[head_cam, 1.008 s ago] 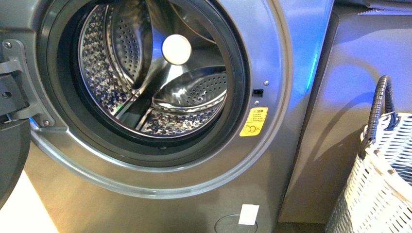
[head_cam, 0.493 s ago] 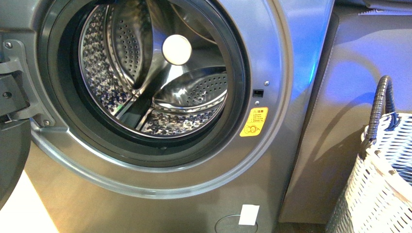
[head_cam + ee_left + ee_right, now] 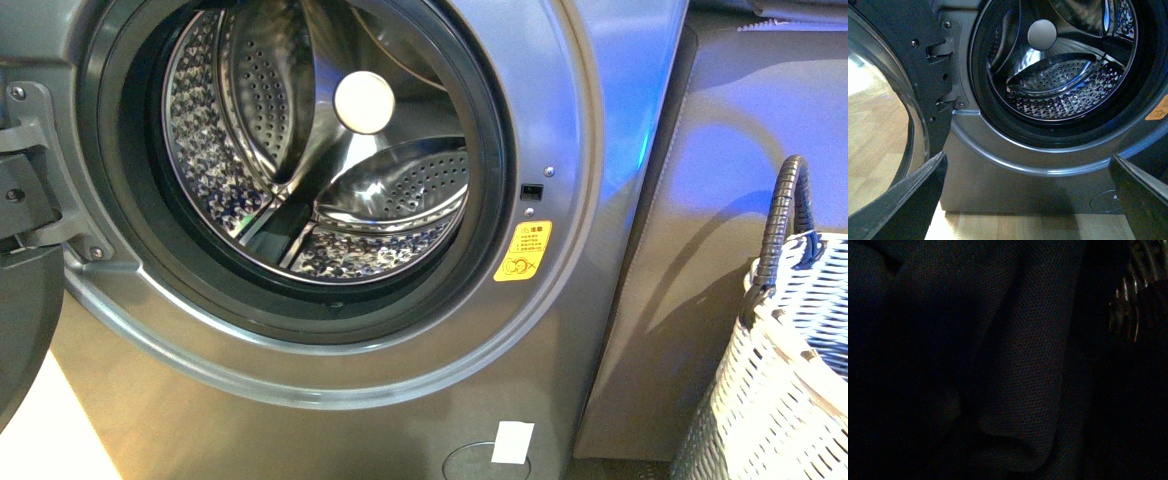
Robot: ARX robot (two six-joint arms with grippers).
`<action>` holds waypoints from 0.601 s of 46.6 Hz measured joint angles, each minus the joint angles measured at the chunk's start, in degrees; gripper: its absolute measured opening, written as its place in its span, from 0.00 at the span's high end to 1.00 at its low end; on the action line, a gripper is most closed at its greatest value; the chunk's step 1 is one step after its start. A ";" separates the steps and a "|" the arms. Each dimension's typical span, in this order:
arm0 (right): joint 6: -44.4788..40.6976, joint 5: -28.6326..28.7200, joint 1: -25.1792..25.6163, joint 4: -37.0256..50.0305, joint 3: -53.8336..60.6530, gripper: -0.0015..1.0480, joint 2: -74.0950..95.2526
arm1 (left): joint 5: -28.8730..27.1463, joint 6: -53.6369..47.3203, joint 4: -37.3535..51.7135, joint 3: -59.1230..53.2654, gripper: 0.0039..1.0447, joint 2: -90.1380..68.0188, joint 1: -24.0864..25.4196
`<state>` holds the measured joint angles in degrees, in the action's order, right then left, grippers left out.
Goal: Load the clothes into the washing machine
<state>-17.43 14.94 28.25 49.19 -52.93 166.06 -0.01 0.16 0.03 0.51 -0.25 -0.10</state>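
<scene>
Right in front of the robot stands the big grey washing machine (image 3: pixel 560 130). Its round mouth is open. The door (image 3: pixel 878 125) is swung out to the left and hangs on a dark hinge (image 3: pixel 30 170). Inside the mouth sits the shiny drum (image 3: pixel 250 110), full of little holes. A white round knob (image 3: pixel 364 102) shows at the back of the drum. A yellow sticker (image 3: pixel 522 250) is stuck on the front of the machine, just right of the mouth. A small white label (image 3: pixel 511 441) is stuck low down on the front.

Next to the machine on the right is a plain grey panel (image 3: pixel 700 250). Further right, at the edge of the front view, stands a white woven basket (image 3: pixel 770 400) with a dark handle (image 3: pixel 780 215).

The left hand (image 3: pixel 1027 156) is low in front of the machine, facing the mouth. Its two dark fingers (image 3: pixel 908 200) are wide apart and hold nothing. Under it is a wood floor (image 3: pixel 1023 227).

The right wrist picture is dark. It shows the right hand close up to the clothes, with a bit of the basket at the edge.
</scene>
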 joint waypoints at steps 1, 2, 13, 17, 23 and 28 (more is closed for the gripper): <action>-0.04 0.00 0.02 0.15 0.17 0.58 -0.11 | 0.00 0.00 0.00 0.00 0.06 0.00 0.00; -0.11 -0.02 0.02 0.22 0.28 0.59 -0.20 | 0.00 0.00 0.00 0.00 0.06 0.00 0.00; -1.57 -0.70 -0.33 2.16 4.85 0.89 -6.62 | 0.00 0.00 0.00 0.00 0.06 0.00 0.00; -1.97 -0.15 -0.55 2.73 7.45 0.90 -11.58 | 0.00 0.00 0.00 0.00 0.06 0.00 0.00; -1.86 2.03 -0.57 2.23 10.73 0.90 -20.46 | 0.00 0.00 0.00 0.00 0.06 0.00 0.00; -0.72 4.50 -0.22 0.35 13.22 0.90 -29.27 | 0.00 0.00 0.00 0.00 0.06 0.00 0.00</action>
<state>-18.15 19.44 28.03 49.54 -39.70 136.79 -0.01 0.16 0.03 0.51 -0.25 -0.10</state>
